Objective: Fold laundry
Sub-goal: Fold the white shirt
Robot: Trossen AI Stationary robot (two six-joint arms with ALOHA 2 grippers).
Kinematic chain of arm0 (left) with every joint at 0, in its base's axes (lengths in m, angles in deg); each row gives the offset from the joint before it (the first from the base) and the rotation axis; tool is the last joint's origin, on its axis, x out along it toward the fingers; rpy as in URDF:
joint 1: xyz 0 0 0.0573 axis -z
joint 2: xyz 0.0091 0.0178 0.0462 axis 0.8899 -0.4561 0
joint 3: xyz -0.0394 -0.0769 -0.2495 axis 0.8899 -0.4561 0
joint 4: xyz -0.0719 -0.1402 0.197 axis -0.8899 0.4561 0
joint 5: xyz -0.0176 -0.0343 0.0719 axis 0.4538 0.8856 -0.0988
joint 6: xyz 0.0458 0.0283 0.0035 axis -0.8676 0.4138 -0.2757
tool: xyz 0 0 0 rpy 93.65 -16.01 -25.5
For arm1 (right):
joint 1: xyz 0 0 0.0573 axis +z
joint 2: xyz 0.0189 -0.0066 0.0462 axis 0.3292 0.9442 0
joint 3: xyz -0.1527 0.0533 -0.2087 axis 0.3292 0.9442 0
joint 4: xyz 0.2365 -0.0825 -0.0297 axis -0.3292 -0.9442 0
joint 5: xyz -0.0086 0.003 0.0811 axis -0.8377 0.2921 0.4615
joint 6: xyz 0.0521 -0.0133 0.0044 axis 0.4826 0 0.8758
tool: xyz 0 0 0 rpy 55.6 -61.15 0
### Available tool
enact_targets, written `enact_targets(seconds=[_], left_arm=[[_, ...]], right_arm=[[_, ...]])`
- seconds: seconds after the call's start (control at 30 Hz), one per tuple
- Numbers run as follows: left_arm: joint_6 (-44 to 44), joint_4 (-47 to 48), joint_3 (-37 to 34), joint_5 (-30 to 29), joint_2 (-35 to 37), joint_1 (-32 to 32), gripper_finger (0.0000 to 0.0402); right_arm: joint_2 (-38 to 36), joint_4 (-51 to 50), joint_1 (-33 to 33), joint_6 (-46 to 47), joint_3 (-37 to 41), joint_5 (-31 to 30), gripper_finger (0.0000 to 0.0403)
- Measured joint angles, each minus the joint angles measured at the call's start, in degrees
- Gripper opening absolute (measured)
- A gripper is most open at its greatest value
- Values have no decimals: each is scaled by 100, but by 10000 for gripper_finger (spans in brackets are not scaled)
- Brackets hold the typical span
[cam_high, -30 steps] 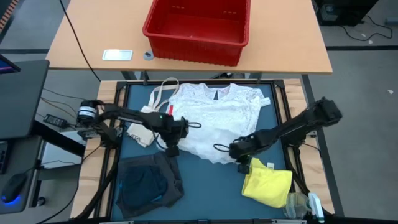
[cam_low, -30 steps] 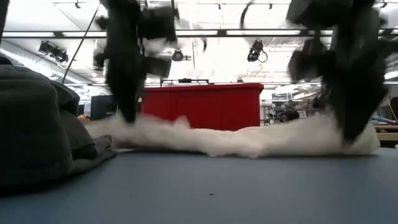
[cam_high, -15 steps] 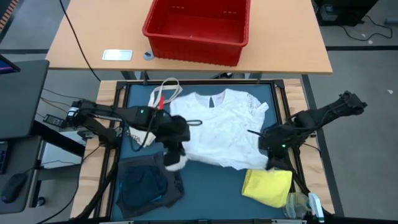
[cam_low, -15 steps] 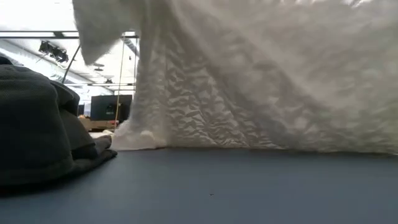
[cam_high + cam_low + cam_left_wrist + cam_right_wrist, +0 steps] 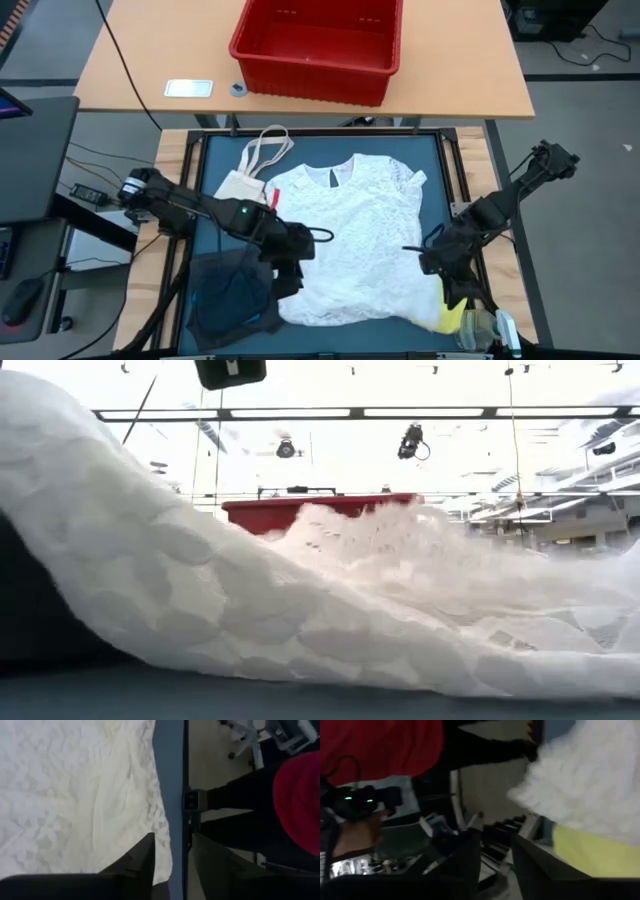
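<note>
Left arm reaching in high, left hand (image 5: 290, 262) at the left edge of the white lacy garment (image 5: 352, 240), fingers (image 5: 145, 857) parted, gripping nothing. Right arm bent in from the far side, right hand (image 5: 440, 262) at that garment's right edge, fingers likewise apart.

Both arms were dark, jointed, cable-trailed; left tool (image 5: 287, 262) and right tool (image 5: 447, 268) matte black (green lamp glowing).

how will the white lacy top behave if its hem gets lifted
The white top would probably drape limply: in the low view it lies in soft waves and folds. It looks thin and light. Its open lace might snag on an end effector, and it overlaps the yellow garment, which may shift.
</note>
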Motion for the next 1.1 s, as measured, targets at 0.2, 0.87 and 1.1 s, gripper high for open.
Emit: enact_targets(seconds=[0.2, 0.87, 1.1], left_arm=[[-93, 132, 7, -596, 49, -550, 161], [-2565, 678, 3, 130, -2094, -3538, 143], [-2750, 929, 3, 181, -2488, -4364, 143]], right_arm=[[-213, 221, -389, -1055, 0, -824, 147], [1986, 510, -4833, -817, 1628, -3763, 19], [2856, 512, -6326, -2109, 1059, -3113, 13]])
